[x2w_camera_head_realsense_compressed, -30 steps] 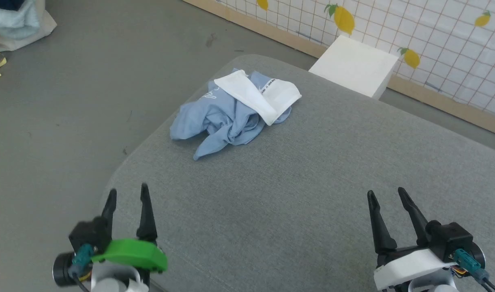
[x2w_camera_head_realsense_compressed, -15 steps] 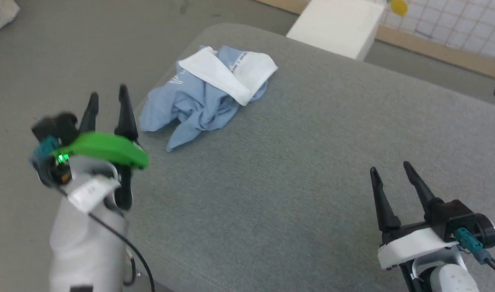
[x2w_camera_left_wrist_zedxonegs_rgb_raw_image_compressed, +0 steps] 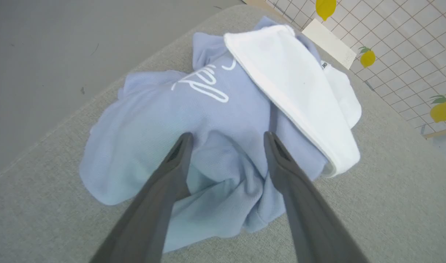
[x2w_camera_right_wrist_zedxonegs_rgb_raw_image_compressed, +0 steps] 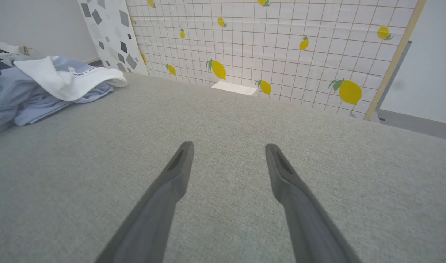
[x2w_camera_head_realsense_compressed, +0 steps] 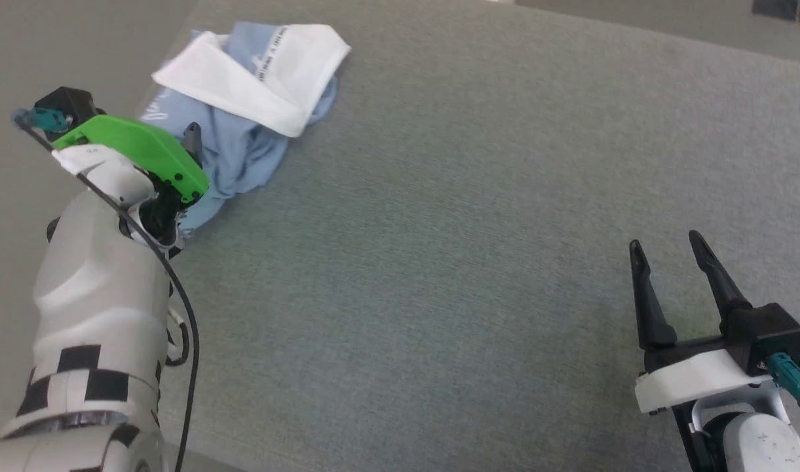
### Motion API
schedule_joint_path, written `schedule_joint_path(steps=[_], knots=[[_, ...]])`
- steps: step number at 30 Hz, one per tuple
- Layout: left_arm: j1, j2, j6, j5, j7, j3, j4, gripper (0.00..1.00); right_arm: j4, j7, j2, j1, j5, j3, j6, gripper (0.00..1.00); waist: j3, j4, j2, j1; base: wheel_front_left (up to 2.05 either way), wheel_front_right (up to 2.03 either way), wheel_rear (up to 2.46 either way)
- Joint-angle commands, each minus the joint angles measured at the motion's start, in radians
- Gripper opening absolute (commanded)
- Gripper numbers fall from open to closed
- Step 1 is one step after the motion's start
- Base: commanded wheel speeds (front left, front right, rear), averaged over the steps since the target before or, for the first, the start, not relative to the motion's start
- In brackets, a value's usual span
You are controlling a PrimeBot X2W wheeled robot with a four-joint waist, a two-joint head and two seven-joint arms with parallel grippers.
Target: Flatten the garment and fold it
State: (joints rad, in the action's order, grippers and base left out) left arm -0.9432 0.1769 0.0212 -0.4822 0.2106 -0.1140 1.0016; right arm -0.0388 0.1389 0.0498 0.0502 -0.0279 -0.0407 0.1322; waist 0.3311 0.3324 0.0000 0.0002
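The garment lies crumpled near the far left edge of the grey cushion, with its white collar flopped over the blue. I can't read the white cursive logo or the small black print on the collar. The left gripper hangs just above the cloth, jaws released. The right gripper, also spread and empty, is well apart from it.

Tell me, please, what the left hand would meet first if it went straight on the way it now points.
The left hand, open, aims at the crumpled light blue polo shirt, probably its blue folds just below the white logo; the gap is unclear.
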Motion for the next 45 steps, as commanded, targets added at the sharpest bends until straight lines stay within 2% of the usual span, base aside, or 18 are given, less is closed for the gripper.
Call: schedule_joint_path(steps=[1,11,14,16,17,18,26,33,41,45], knots=[[-0.034,0.01,-0.015,-0.001,0.02,0.001,0.019,1.0,-0.012,-0.004,0.0,0.014,-0.007,0.001,-0.002,1.0,0.069,-0.066,0.0,-0.0002,0.0,0.0,0.0],[-0.107,-0.002,-0.075,0.042,0.242,0.077,0.152,1.0,-0.057,-0.016,0.0,0.01,-0.01,-0.004,-0.002,1.0,0.128,-0.076,0.0,-0.0002,0.0,0.0,0.0],[-0.11,-0.027,-0.07,0.04,0.311,0.096,0.195,1.0,-0.061,-0.018,0.0,0.015,-0.009,-0.006,-0.002,1.0,0.143,-0.076,0.0,-0.0002,0.0,0.0,0.0],[-0.108,-0.031,-0.068,0.033,0.318,0.095,0.203,1.0,-0.06,-0.017,0.0,0.019,-0.008,-0.005,-0.002,1.0,0.145,-0.078,0.0,-0.0002,0.0,0.0,0.0],[-0.109,-0.031,-0.066,0.033,0.309,0.095,0.2,0.28,-0.059,-0.017,0.0,0.02,-0.007,-0.004,-0.002,1.0,0.146,-0.078,0.0,-0.0002,0.0,0.0,0.0],[-0.109,-0.03,-0.064,0.032,0.298,0.096,0.198,0.0,-0.057,-0.016,0.0,0.022,-0.007,-0.004,-0.002,1.0,0.146,-0.078,0.0,-0.0002,0.0,0.0,0.0],[-0.125,-0.023,-0.03,-0.007,0.115,0.059,0.133,0.0,-0.025,0.0,0.0,0.016,0.002,-0.007,-0.002,1.0,0.102,-0.059,0.0,-0.0002,0.0,0.0,0.0],[-0.188,0.008,0.041,-0.033,-0.04,0.036,0.05,0.0,0.025,0.025,0.0,0.032,0.025,0.004,-0.002,1.0,0.033,-0.048,0.0,-0.0002,0.0,0.0,0.0],[-0.267,0.043,0.085,-0.018,-0.131,0.071,-0.067,0.0,0.112,0.066,0.0,0.027,0.076,0.025,-0.002,1.0,-0.055,-0.054,0.0,-0.0002,0.0,0.0,0.0],[-0.295,0.045,0.096,-0.015,-0.118,0.101,-0.121,0.0,0.148,0.085,0.0,0.031,0.097,0.034,-0.002,1.0,-0.088,-0.064,0.0,-0.0002,0.0,0.0,0.0]])
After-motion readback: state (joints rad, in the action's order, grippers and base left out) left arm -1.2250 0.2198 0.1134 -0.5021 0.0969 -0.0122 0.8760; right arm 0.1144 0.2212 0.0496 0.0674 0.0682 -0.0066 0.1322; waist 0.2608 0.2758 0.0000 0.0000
